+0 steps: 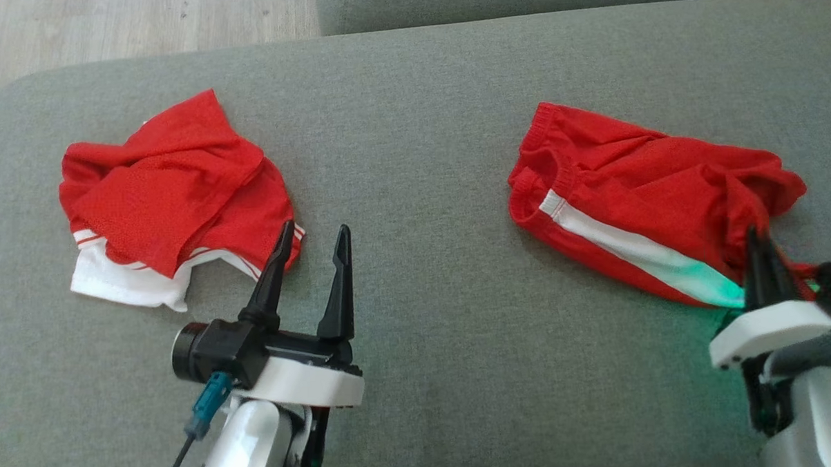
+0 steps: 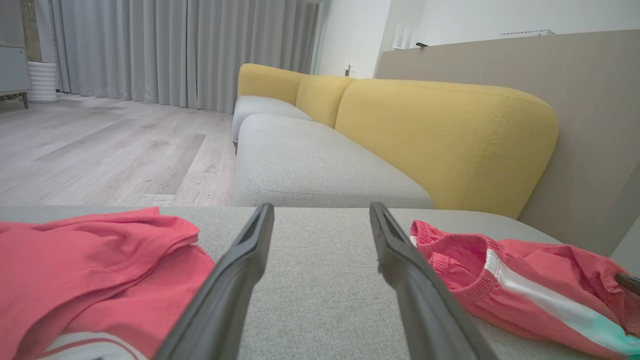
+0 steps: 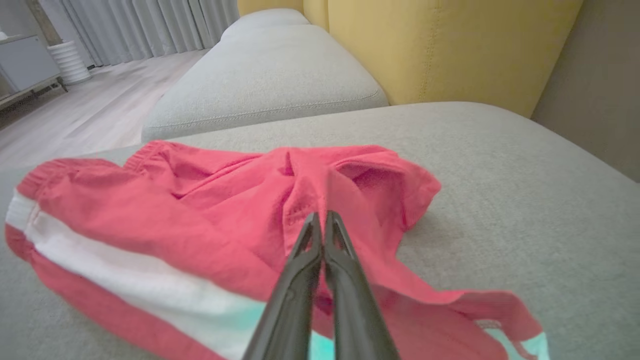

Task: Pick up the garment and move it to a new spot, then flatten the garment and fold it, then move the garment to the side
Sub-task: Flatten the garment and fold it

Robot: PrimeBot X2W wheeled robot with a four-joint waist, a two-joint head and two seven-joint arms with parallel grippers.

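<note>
The right gripper [image 3: 320,217] was clamped, apparently on a fold of the red shorts [image 1: 628,178] at right, ready to lift; the left gripper [image 1: 316,230] stood spread, idle, lower left.

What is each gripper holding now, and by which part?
The right gripper pinches the red shorts by a raised fold of cloth at their crumpled leg end. The left gripper is open and holds nothing.
</note>
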